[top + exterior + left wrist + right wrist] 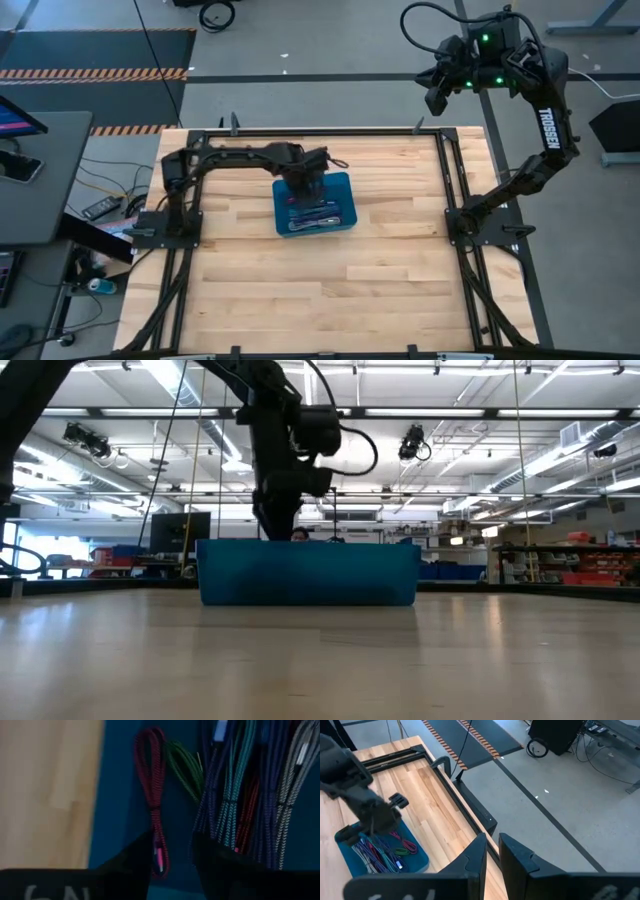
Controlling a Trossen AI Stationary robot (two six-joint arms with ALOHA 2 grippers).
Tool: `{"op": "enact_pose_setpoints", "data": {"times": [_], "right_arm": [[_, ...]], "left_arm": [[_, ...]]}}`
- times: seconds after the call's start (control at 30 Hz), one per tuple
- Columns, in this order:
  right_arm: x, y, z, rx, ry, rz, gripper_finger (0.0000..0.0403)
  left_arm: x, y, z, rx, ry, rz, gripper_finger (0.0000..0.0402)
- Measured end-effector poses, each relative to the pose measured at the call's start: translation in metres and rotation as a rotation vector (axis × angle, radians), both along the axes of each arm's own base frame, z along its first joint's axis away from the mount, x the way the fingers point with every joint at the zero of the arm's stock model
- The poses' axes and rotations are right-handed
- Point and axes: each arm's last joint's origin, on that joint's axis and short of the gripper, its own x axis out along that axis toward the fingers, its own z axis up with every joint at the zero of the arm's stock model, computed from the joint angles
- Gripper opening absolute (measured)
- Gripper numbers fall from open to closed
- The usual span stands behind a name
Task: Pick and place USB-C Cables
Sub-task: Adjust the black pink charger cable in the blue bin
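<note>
A blue tray (340,190) stands on the wooden table at its middle, toward the far edge. Several folded cable bundles lie flat in it: a maroon one (152,795) apart from the rest, a green one (185,767), and teal, blue-purple and grey ones (240,800) side by side. My left gripper (172,865) is just above the tray (300,575) and open. Its fingers stand on either side of the maroon bundle's plug end (159,857). My right gripper (492,852) is raised beyond the table's far right corner (440,85), open by a narrow gap and empty. My left gripper comes from above, pointing down, with the maroon bundle's plug end (160,865) close to one finger. I cannot tell whether the finger touches it. The bundle lies flat on the tray floor.
A black metal frame (450,170) runs along the table's edges. The tray's walls (300,600) hide the cables in the low view. Bare wood (320,290) lies between the tray and the near edge.
</note>
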Motion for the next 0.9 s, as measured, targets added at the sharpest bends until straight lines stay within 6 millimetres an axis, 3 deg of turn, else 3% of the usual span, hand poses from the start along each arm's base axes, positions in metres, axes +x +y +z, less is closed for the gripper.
{"op": "enact_pose_setpoints", "data": {"times": [0.27, 0.6, 0.9], "right_arm": [[0.0, 0.0, 0.0, 0.001, 0.0, 0.001, 0.0055], [0.0, 0.0, 0.0, 0.003, -0.001, 0.003, 0.0055], [0.0, 0.0, 0.0, 0.002, -0.001, 0.003, 0.0055]], "left_arm": [[0.007, -0.002, -0.031, 0.055, 0.109, -0.025, 0.0144], [0.009, 0.002, -0.031, 0.117, 0.099, -0.001, 0.0144], [0.016, 0.002, -0.052, 0.053, 0.102, -0.017, 0.0144]]}}
